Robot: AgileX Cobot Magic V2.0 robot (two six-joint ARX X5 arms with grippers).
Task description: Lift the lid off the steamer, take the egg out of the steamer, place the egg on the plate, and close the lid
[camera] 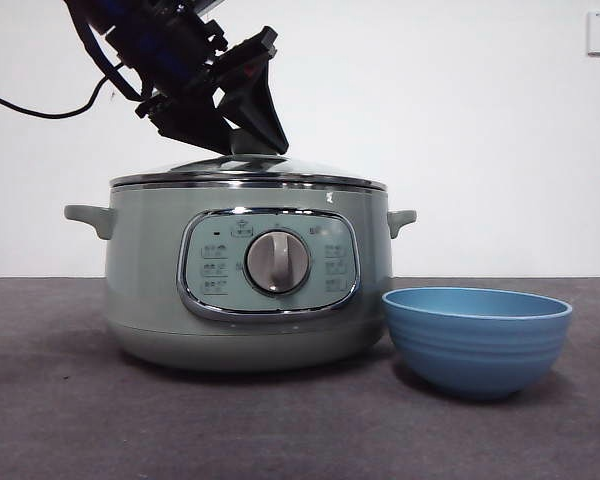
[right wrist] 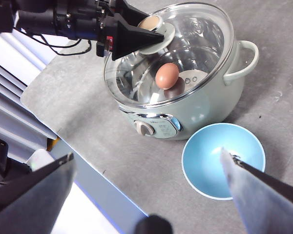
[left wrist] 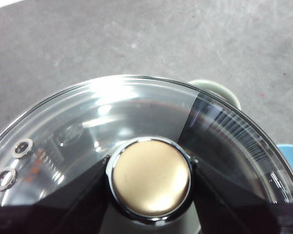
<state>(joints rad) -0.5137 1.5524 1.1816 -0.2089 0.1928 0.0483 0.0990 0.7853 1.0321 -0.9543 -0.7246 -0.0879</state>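
The pale green steamer (camera: 150,270) stands on the grey table with its glass lid (camera: 250,168) resting on it. Through the glass, in the right wrist view, a brown egg (right wrist: 166,75) lies inside the steamer (right wrist: 210,105). My left gripper (left wrist: 150,171) comes down from the upper left, its black jaws closed on either side of the lid's knob (left wrist: 150,178). The blue plate (camera: 477,340), a ribbed bowl, sits just right of the steamer and holds nothing. High above that plate (right wrist: 205,156), my right gripper (right wrist: 146,155) hangs open, with nothing between its jaws.
The steamer's side handles (camera: 92,217) stick out left and right. A black cable (camera: 40,108) trails from the left arm. The table's edge (right wrist: 83,161) runs in front of the steamer's control panel in the right wrist view.
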